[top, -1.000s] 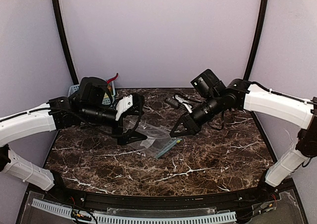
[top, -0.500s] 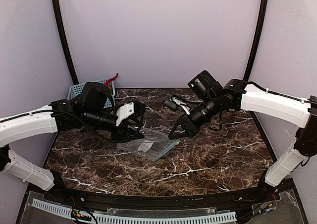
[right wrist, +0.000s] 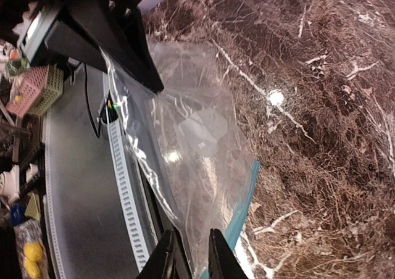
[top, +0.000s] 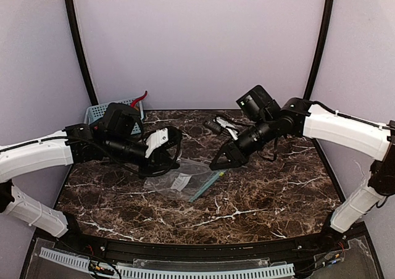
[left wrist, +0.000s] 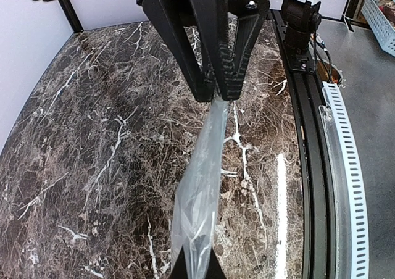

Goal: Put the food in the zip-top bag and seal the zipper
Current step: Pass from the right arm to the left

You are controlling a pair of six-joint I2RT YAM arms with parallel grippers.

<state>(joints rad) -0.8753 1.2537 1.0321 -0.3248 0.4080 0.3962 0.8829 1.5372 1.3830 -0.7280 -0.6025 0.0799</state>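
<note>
The zip-top bag (top: pixel 184 180) is clear, with a white print patch, and nothing shows inside it. It hangs stretched between my two grippers just above the marble. Its zipper (top: pixel 206 186) is a teal strip on the right edge, also seen in the right wrist view (right wrist: pixel 244 204). My left gripper (top: pixel 168 164) is shut on the bag's left edge; the film (left wrist: pixel 203 186) runs out from between its tips (left wrist: pixel 197 270). My right gripper (top: pixel 218 165) (right wrist: pixel 192 262) has its jaws slightly apart, with the bag's corner (right wrist: pixel 203 137) lying in the gap. The food is out of view.
A blue mesh basket (top: pixel 97 112) with a red handle stands at the back left. Bare marble lies at the back behind the right arm. The table's black rail (left wrist: pixel 308 143) and a white slotted strip run along the near edge.
My left gripper has shut on the bag's left edge and dropped lower. My right gripper's jaws have parted a little. The bag now sags nearer the table.
</note>
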